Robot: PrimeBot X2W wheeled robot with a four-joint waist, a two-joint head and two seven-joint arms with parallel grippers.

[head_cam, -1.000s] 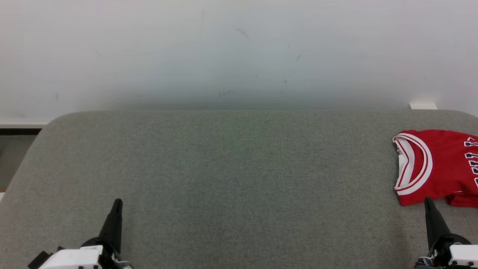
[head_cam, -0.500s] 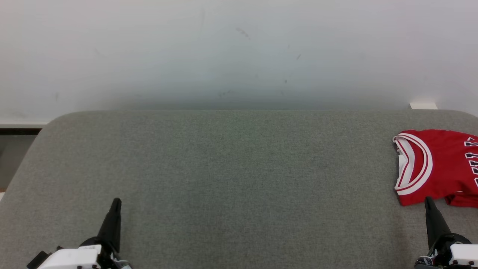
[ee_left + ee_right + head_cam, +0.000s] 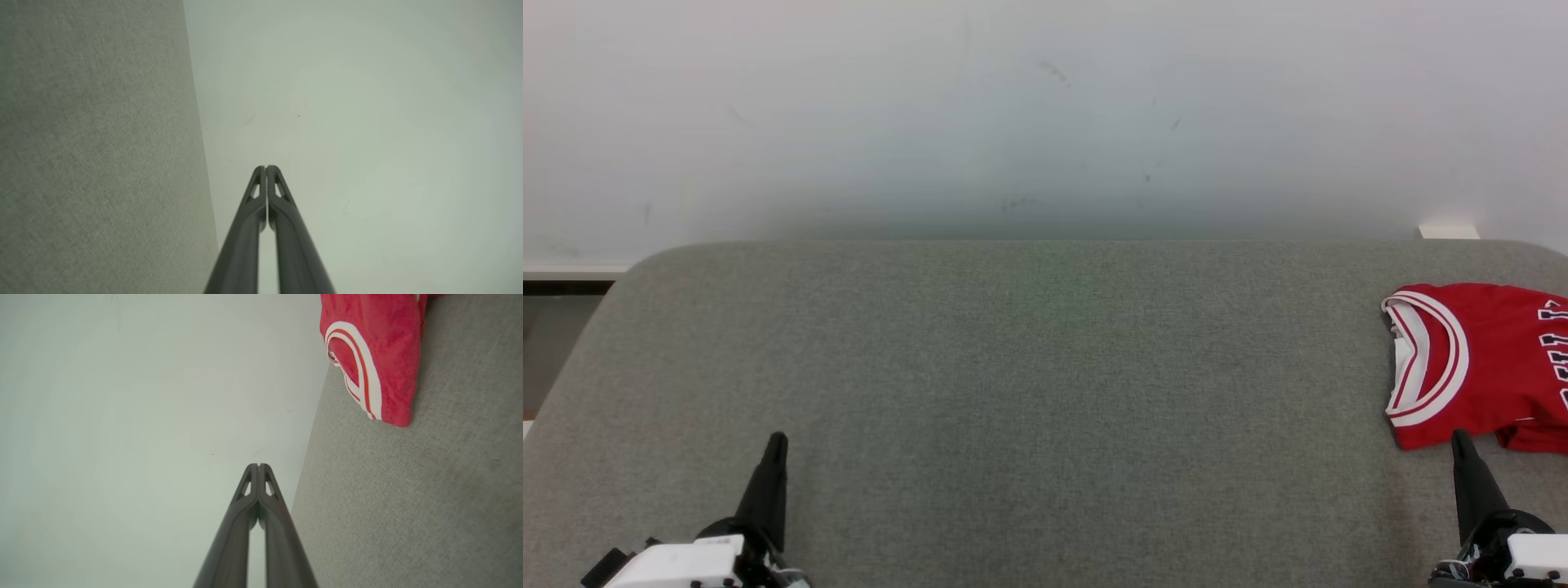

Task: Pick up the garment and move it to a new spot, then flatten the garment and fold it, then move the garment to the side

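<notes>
Head view: locate the red jersey [image 3: 1494,367] on the grey fabric-covered bench [image 3: 1045,392], at the right edge and closer to the far right corner than to the near edge, cut off by the picture's right border. Note the white-and-red banded neckline facing the middle of the bench, part of a white, dark-outlined lettering at the border, and creased cloth along the near hem. Find the left gripper [image 3: 776,445] at the near edge of the bench, toward the left corner, pointing at the far edge, well apart from the jersey. Find the right gripper [image 3: 1460,438] at the near edge toward the right corner, tip just beside the near hem of the jersey; contact not determinable from this view. Note the small white block [image 3: 1448,232] beyond the far edge, by the far right corner, against the pale wall [image 3: 1045,106].

Left wrist view: confirm the left gripper [image 3: 266,168] fully closed, fingers pressed together at the tips, holding nothing. Note the bench [image 3: 94,163] on one side and the wall [image 3: 367,122] ahead.

Right wrist view: confirm the right gripper [image 3: 258,466] fully closed and empty, tips outlined against the wall [image 3: 143,416], apart from the jersey [image 3: 380,343]. Note the jersey lying on the bench [image 3: 408,506] near the far edge, one banded opening turned toward the wall.
</notes>
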